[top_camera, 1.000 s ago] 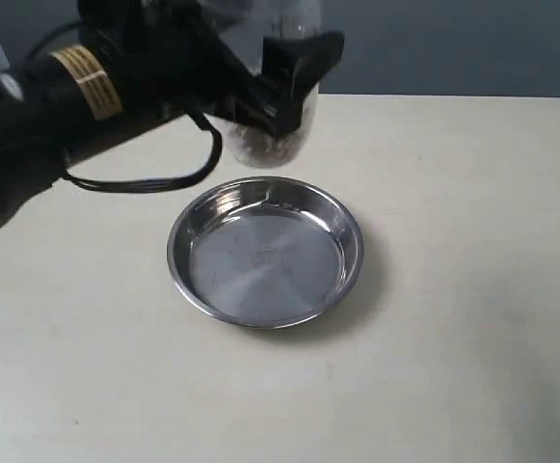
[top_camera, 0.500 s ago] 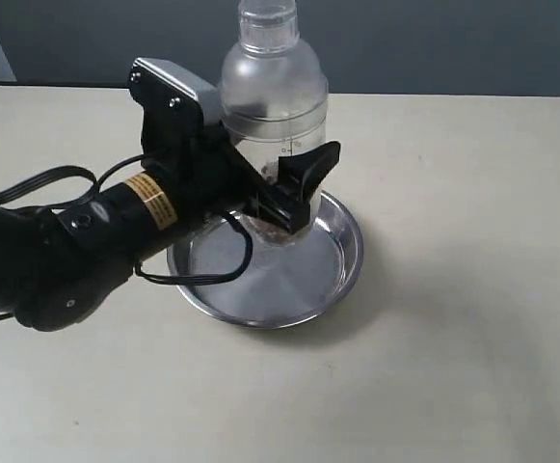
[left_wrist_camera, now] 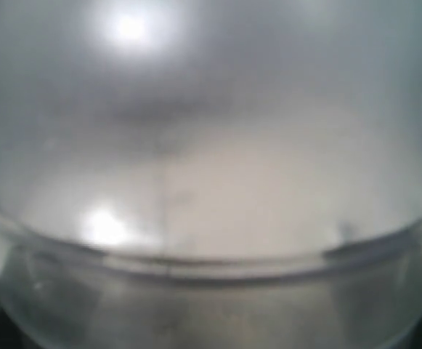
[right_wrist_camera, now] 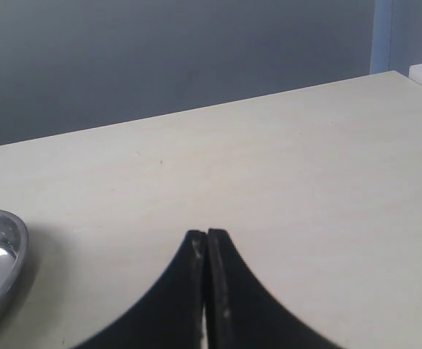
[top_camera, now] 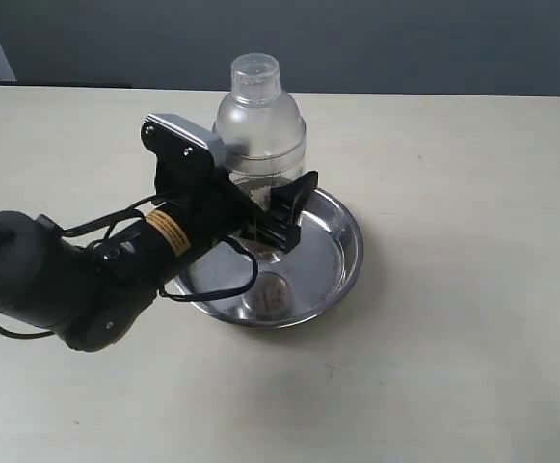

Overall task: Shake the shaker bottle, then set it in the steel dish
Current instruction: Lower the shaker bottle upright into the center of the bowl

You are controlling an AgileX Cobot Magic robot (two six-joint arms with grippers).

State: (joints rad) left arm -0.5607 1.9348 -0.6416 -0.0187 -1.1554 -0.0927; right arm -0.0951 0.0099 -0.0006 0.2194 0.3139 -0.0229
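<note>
The cream tabletop point(top_camera: 472, 289) bears a round, shiny steel dish point(top_camera: 360, 253). Over the dish the clear plastic shaker bottle point(top_camera: 258, 125) stands upright, clamped by the black left gripper point(top_camera: 275, 193); the bottle's base shows just below the gripper. The arm's yellow label point(top_camera: 167, 231) is unreadable. The right gripper point(right_wrist_camera: 208, 247) has its 2 fingers pressed together, empty.

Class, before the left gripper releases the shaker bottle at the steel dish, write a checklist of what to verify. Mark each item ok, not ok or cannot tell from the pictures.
1. The shaker bottle is inside the rim of the steel dish: ok.
2. The bottle stands upright, cap on top: ok.
3. The bottle's base rests on the dish floor: not ok; a gap shows between the base and its reflection in the dish.
4. The left gripper is clamped on the bottle's body: ok.
5. The right gripper is shut and apart from the dish: ok.

My judgement: confirm item 3 before opening, or the bottle may drop or tip.
</note>
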